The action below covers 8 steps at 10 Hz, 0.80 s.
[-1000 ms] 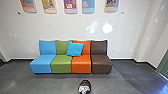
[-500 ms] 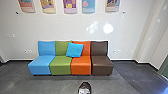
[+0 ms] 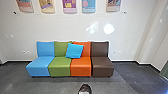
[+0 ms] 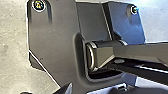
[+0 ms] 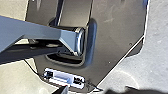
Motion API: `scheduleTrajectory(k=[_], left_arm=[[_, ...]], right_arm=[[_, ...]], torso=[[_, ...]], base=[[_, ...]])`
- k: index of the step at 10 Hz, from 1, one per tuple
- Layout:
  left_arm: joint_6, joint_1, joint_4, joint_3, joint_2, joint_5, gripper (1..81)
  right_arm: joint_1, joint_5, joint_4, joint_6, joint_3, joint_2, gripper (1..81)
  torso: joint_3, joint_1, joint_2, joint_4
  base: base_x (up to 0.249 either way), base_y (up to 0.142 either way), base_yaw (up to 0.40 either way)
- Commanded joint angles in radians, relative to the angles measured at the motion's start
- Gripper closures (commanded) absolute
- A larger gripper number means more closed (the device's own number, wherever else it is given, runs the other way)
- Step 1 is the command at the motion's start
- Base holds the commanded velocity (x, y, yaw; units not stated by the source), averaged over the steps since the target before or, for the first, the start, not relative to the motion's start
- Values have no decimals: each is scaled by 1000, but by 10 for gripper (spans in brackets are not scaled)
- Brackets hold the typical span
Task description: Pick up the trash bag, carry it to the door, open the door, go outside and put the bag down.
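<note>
1. At twelve o'clock we see, on the floor before the four coloured seats [image 3: 81, 68], one dark object [image 3: 85, 87], which looks like the trash bag.
2. For the left gripper [image 4: 46, 91] and the right gripper [image 5: 93, 91], we cannot tell opening or hold.

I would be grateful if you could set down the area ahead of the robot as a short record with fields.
seats, left to right: blue seat, green seat, orange seat, brown seat
cushion: blue, tilted, overlapping the green and orange backrests
wall: pale, posters above
floor: grey
dark object: bottom edge, identity unclear
</note>
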Motion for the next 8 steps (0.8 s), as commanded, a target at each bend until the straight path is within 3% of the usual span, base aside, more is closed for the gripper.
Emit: scheduleTrajectory(k=[1, 8], left_arm=[[2, -27, 6, 6, 3, 64, 10], [2, -27, 6, 4, 5, 64, 10]], right_arm=[[24, -63, -8, -1, 5, 2, 10], [24, -66, -8, -1, 3, 1, 10]], torso=[[0, 0, 0, 0], [0, 0, 0, 0]], base=[[126, -63, 0], [126, -69, 0]])
